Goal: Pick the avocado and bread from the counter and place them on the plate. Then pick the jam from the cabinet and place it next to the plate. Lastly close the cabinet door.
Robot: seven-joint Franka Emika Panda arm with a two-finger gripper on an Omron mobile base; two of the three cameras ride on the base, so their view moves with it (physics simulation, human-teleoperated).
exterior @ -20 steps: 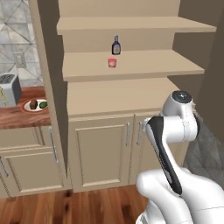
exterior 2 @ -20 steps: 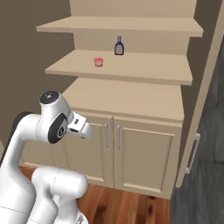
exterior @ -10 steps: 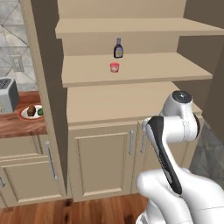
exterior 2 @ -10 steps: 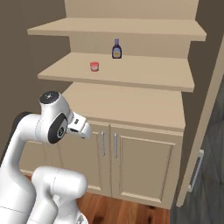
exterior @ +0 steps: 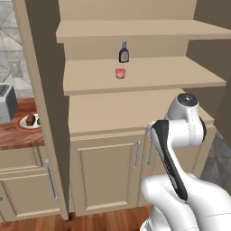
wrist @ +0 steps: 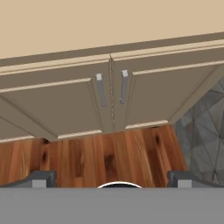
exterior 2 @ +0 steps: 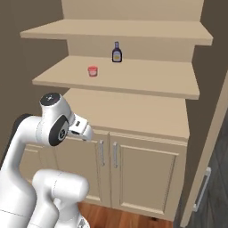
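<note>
a: as seen from the base, still driving closer to the cabinet (exterior: 113, 113). pincer (wrist: 111, 178) spread fully wide, gripping nothing, aimed down at the two lower doors (wrist: 57, 107) and the wood floor (wrist: 105, 153).

b: and the jam (exterior: 120, 73)?

a: upright on the middle shelf (exterior: 180, 74), near its front edge, a little in front of the dark bottle (exterior: 124, 53). well above the pincer.

b: over on the table (exterior: 18, 137)?

a: bread (exterior: 30, 119) and avocado (exterior: 38, 121) already on the plate (exterior: 21, 125), beside the toaster (exterior: 6, 101).

b: risks from here?

a: most likely clipping the ledge or the shelf lip on the way up, with the arm folded so close beneath. could also knock the bottle over, or tip the small jar by closing off-centre. worth minding the open cabinet door (exterior: 43, 90) on the left too.

b: versus half a second back?

a: a shift of the whole picture, so a move of the base, not of the things. cabinet larger and nearer, plate pushed toward the left edge. pincer just as wide as before.
</note>
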